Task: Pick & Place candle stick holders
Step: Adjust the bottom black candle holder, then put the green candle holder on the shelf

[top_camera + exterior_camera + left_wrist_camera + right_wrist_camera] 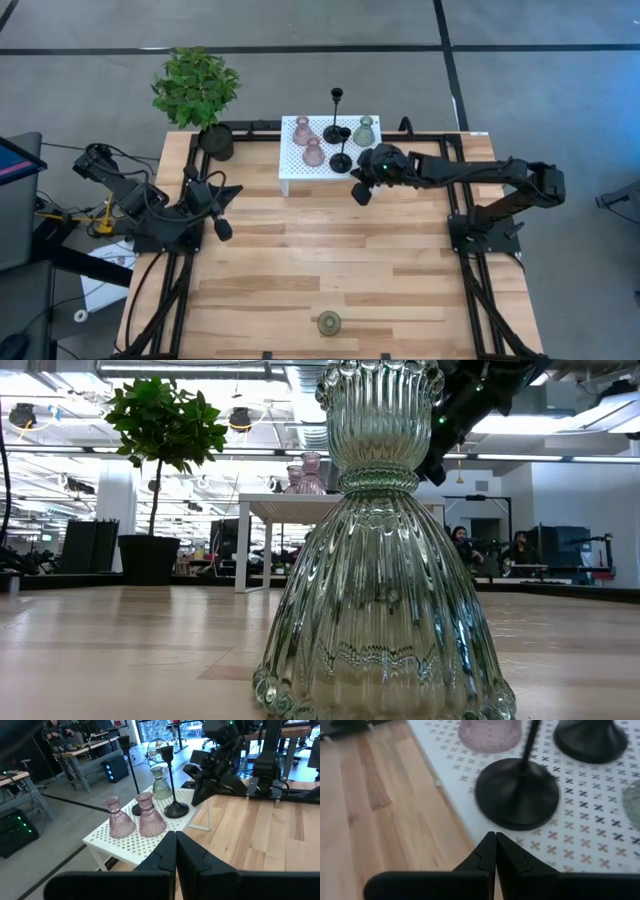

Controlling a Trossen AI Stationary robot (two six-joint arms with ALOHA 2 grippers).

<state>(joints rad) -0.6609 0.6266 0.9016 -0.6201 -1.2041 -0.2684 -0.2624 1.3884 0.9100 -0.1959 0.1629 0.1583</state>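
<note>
The right gripper (495,842), fingers pressed together and holding nothing, hovers just before a black candle stick holder (517,792) with a round base and thin stem, on the white perforated stand (295,165). Its arm reaches across, elbow bent. The left gripper (176,845), likewise clenched, waits well apart.

Two pink holders (307,140), one olive-green holder (365,131) and two black stemmed holders (338,130) are standing upright, clustered; another olive-green holder (329,322) is standing alone, well apart.
</note>
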